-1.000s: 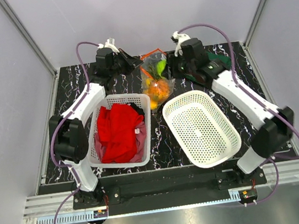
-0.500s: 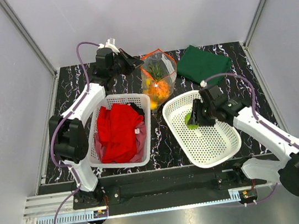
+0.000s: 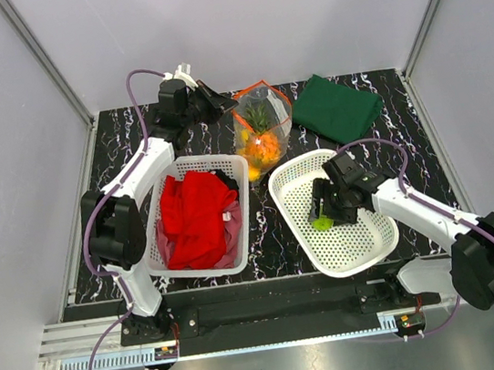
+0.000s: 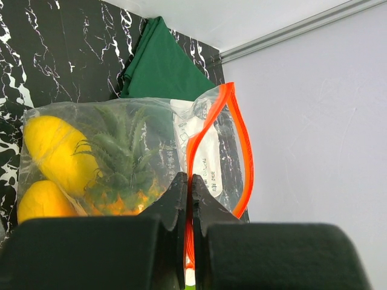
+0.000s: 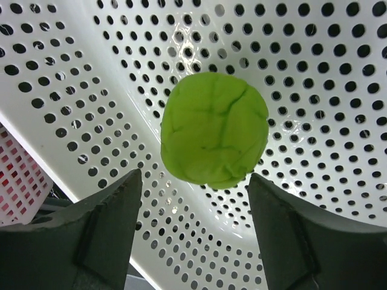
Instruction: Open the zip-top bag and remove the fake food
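Status: task judged partly complete.

1. The bag (image 3: pixel 260 130) is found at the far middle of the table (image 3: pixel 113 148), between the two arms. It is held up by the left claw (image 4: pixel 188 184), which is pinched tight on the red-orange strip (image 4: pixel 240 136). The two sides of the strip are parted into a loop, so the mouth is taken to be open. The opening step is judged done.

2. The green fruit (image 5: pixel 214 130) is out of the bag. It is seen low in the oval basket (image 3: pixel 370 243), between the fingers (image 5: pixel 109 232) of the right claw (image 5: pixel 193 178). The jaws are spread wide, and a gap is visible on each side of the fruit, so it is not gripped. Whether it rests on the basket floor cannot be told for certain.

3. Inside the bag are noted the pineapple (image 4: pixel 118 163), a yellow piece (image 4: pixel 51 145) and an orange (image 4: pixel 39 204). These three are judged left to remove.

4. A second basket (image 3: pixel 236 162) with a red cloth (image 3: pixel 197 212) stands near left. A green cloth (image 3: pixel 337 106) lies far right. Neither is touched.
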You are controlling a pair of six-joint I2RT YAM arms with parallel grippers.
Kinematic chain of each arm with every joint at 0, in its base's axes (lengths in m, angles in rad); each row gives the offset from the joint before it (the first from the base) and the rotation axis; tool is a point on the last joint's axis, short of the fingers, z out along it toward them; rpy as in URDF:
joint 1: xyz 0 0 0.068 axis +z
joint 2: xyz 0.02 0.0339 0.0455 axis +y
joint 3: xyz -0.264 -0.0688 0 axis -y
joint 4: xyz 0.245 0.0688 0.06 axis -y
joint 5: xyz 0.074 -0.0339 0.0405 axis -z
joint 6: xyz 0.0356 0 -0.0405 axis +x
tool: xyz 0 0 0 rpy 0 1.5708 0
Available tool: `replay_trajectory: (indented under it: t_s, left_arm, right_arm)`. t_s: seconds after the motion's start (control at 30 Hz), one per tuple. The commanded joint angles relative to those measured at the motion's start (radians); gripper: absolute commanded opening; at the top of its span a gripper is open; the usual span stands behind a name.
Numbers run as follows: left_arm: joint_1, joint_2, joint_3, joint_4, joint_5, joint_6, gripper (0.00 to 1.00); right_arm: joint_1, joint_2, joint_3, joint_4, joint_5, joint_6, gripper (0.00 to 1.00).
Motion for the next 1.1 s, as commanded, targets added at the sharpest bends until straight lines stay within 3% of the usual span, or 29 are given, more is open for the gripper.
replay_trajectory:
  t_s: [0.0,0.13,0.27,0.67,0.97,1.07]
  left_arm:
    - [-0.004,-0.048,0.010,0.069,0.034,-0.005,0.00]
    - [-0.004,-0.049,0.009,0.069,0.036,-0.003,0.00]
    - [-0.004,-0.049,0.007,0.076,0.036,-0.006,0.00]
    - [-0.009,-0.041,0.016,0.081,0.043,-0.010,0.00]
    - [-0.009,-0.026,0.039,0.081,0.045,-0.006,0.00]
    - [-0.009,-0.009,0.065,0.073,0.046,-0.008,0.00]
  right_arm:
    - [0.006,-0.038,0.020,0.034,0.037,-0.005,0.79]
    - [0.006,-0.033,0.145,-0.003,0.066,-0.083,0.81]
    - [0.006,0.027,0.435,-0.044,0.138,-0.174,0.81]
    - [0.006,0.476,1.113,-0.040,0.106,-0.378,0.77]
    - [0.006,0.870,1.482,-0.123,0.080,-0.403,0.49]
    - [0.004,0.939,1.520,-0.149,0.089,-0.394,0.47]
